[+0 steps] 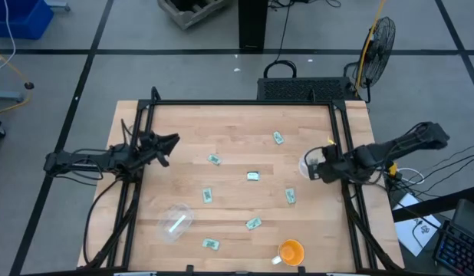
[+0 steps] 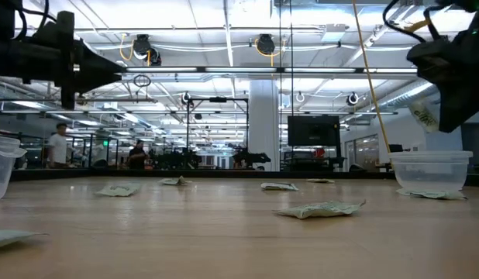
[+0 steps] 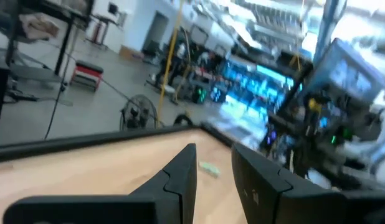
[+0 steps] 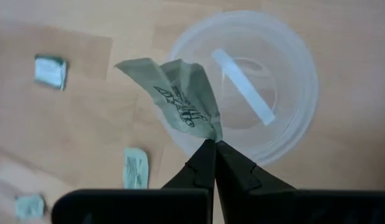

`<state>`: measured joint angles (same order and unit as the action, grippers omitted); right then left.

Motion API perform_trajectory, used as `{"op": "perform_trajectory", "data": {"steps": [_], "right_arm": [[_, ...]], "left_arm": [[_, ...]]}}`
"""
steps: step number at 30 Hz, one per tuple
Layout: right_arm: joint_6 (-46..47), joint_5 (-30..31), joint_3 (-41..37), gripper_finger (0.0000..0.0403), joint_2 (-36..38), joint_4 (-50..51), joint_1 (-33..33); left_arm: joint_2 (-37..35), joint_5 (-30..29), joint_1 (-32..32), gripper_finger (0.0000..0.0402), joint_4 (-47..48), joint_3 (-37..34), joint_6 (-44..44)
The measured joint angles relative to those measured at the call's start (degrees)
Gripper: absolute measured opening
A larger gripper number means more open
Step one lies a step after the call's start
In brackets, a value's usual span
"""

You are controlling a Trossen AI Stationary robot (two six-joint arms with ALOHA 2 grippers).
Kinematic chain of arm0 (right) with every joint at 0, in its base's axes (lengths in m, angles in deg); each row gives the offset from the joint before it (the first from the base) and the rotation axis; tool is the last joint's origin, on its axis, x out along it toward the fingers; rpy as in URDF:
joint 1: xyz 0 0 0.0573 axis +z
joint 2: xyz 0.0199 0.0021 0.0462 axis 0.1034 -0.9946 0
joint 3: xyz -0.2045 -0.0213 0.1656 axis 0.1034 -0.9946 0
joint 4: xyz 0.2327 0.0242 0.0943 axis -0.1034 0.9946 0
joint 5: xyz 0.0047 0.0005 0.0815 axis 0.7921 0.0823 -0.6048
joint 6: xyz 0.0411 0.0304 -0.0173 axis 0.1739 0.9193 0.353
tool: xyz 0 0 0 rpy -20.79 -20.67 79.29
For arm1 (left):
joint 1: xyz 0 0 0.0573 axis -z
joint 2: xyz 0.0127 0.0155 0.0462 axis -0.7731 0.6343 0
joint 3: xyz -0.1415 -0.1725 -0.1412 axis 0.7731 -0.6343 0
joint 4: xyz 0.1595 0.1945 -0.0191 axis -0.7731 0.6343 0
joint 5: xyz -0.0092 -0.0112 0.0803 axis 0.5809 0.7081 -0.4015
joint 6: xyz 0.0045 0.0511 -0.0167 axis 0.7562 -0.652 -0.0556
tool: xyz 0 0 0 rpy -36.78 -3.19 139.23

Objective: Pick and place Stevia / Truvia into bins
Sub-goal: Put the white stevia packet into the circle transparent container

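Holding one crumpled pale green paper sachet (image 4: pixel 180 96) pinched tight between the pressed-together fingertips of the right hand (image 4: pixel 214 146), up in the air at the rim of the small round see-through plastic cup (image 4: pixel 292 68) near the right edge of the light wooden surface (image 1: pixel 229 130). Not yet dropping it in. Seeing nothing but a white strip inside that cup, so probably no sachets in there so far.

Standing upright near the front left, the other clear plastic cup (image 1: pixel 174 222), with a white strip in it too.

Waiting flat on the surface, about eight more small green and white sachets (image 1: pixel 253 176), spread through the middle and front. Standing at the front edge, a small orange cup (image 1: pixel 291 251).

Hanging over the left side, the left hand (image 1: pixel 169 143), fingers a little apart and holding nothing.

Judging from all this, just starting: most of the job left to do.
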<state>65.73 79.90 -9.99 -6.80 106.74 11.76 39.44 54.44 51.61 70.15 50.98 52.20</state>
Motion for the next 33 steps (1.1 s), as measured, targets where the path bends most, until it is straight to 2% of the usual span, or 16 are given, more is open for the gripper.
{"op": "perform_trajectory", "data": {"steps": [6, 12, 19, 28, 33], "right_arm": [[-2.9, -4.6, -0.1, 0.0, 0.0, -0.5, -7.0], [-5.1, -6.1, -0.1, 0.0, -1.7, -0.5, -11.5], [-8.1, -8.9, -0.2, 0.0, -7.0, -0.8, -14.5], [-13.3, -9.3, -0.3, 0.0, -13.0, -4.9, -16.9], [-14.6, -13.5, -0.2, 0.0002, -15.1, -5.1, -18.5]], "left_arm": [[0.0, -0.4, 0.0, 0.0106, -7.7, 0.0, 0.0], [0.0, -0.1, 0.0, 0.0106, -8.8, 0.0, -0.1], [0.0, -0.1, 0.0, 0.0106, -8.8, 0.0, 0.0], [0.0, 0.0, 0.0, 0.0106, -8.8, 0.0, 0.1], [0.0, 0.0, 0.0, 0.0106, -8.7, 0.0, 0.1]]}}
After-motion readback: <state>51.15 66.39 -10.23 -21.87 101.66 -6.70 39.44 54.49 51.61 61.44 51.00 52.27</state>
